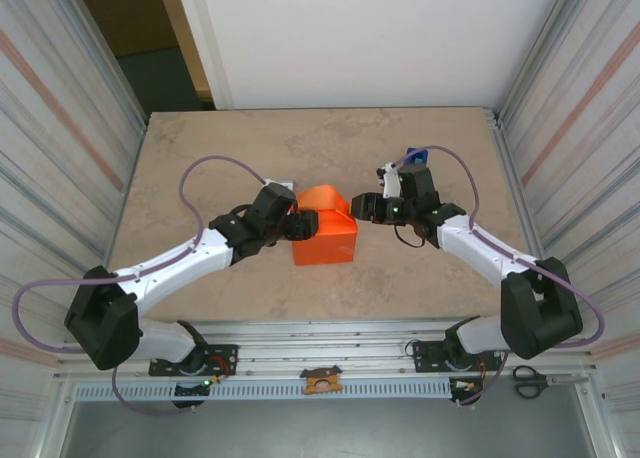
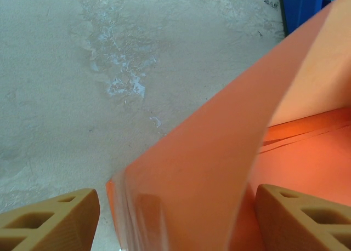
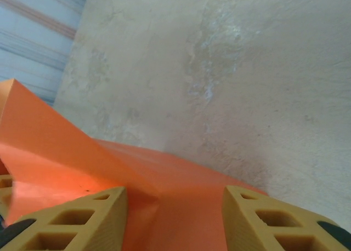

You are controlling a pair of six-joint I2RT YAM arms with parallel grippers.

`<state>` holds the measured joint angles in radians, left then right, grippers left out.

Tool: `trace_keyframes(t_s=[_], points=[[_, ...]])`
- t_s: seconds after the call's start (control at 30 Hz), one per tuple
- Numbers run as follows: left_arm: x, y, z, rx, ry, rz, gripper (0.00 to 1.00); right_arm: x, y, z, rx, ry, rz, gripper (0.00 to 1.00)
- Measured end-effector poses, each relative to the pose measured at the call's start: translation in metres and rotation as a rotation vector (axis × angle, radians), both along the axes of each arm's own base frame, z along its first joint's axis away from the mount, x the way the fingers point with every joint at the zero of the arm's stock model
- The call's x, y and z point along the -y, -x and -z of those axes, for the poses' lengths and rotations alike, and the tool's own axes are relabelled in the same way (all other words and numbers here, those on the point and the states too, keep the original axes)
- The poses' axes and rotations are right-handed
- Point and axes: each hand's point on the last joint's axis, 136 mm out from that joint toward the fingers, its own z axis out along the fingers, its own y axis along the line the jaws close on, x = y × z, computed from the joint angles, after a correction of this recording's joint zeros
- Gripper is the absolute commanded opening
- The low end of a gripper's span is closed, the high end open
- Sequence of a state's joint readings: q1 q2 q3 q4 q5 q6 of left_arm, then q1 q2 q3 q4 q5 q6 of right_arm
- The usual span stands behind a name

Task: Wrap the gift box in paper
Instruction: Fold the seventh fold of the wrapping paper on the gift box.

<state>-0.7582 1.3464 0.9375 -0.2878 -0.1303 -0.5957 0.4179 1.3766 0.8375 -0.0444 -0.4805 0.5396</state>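
My left end effector [image 1: 300,223] sat at the left side of the gift box [image 1: 325,248], released. Its fingers [image 2: 52,221] stood wide, straddling a flap of the paper [image 1: 325,196] that rose between them unpinched. My right end effector [image 1: 365,210] was at the box's right side, also released, with its fingers parted over a creased slope of the sheet and gripping nothing. The box lay mid-surface [image 1: 200,168] with the sheet folded over its top and front, and one flap stood up along the far edge.

I judged the step in hand to be folding that loose flap down. To do it well, I should close on the flap's edge rather than its middle and draw it taut across the top. The other end effector should press the parcel so it could not slide. The blue tape dispenser [image 1: 418,158] stood just behind my right wrist, near for sealing.

The box was the one container. Covered as it was, I could not tell what it held.
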Motion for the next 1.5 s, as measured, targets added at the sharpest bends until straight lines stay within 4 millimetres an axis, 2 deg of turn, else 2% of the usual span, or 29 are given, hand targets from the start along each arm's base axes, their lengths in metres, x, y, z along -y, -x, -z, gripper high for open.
trace_keyframes(t_s=[0.73, 1.0, 1.17, 1.27, 1.43, 1.5], points=[[0.0, 0.001, 0.0, -0.002, 0.002, 0.001, 0.74, -0.012, 0.016, 0.012, -0.071, -0.082, -0.075, 0.57], [-0.003, -0.001, 0.0, -0.009, 0.005, -0.008, 0.74, -0.023, 0.015, 0.013, 0.001, -0.064, 0.024, 0.6], [-0.003, -0.001, 0.0, -0.01, 0.007, -0.009, 0.74, -0.026, 0.014, 0.012, 0.042, -0.046, 0.059, 0.58], [-0.003, -0.001, 0.0, -0.01, 0.008, -0.01, 0.78, -0.026, 0.014, 0.012, 0.046, -0.049, 0.059, 0.57], [-0.008, 0.003, -0.004, -0.015, 0.002, -0.003, 0.93, -0.025, 0.015, 0.012, 0.053, -0.054, 0.059, 0.58], [-0.009, 0.006, -0.012, 0.003, 0.009, 0.013, 0.99, -0.025, 0.015, 0.012, 0.054, -0.054, 0.06, 0.57]])
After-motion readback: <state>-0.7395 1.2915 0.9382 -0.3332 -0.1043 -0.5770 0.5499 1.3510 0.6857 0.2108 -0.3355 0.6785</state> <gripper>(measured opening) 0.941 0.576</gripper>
